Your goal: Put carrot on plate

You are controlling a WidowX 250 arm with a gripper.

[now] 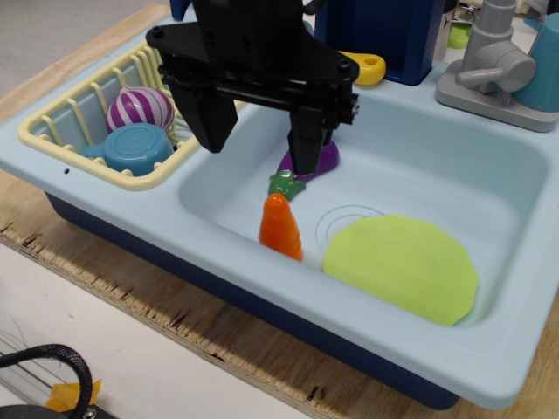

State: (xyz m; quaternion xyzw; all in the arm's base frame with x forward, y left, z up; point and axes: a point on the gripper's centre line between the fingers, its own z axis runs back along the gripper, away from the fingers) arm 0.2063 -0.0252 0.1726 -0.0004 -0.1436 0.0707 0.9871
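Observation:
The orange toy carrot (281,227) lies in the light-blue sink basin (489,166), near its front-left side. The lime-green plate (402,266) lies flat on the basin floor to the right of the carrot, a small gap between them. My black gripper (258,155) hangs above the basin's left part, open and empty, one finger at the left and one just above the purple eggplant (325,159). The carrot sits below and slightly in front of the fingers, not touched.
A yellow dish rack (61,118) at the left holds a blue bowl (137,147) and a purple-and-white striped ball (140,108). A grey toy faucet (493,65) stands at the back right. A yellow object (369,68) lies behind the sink.

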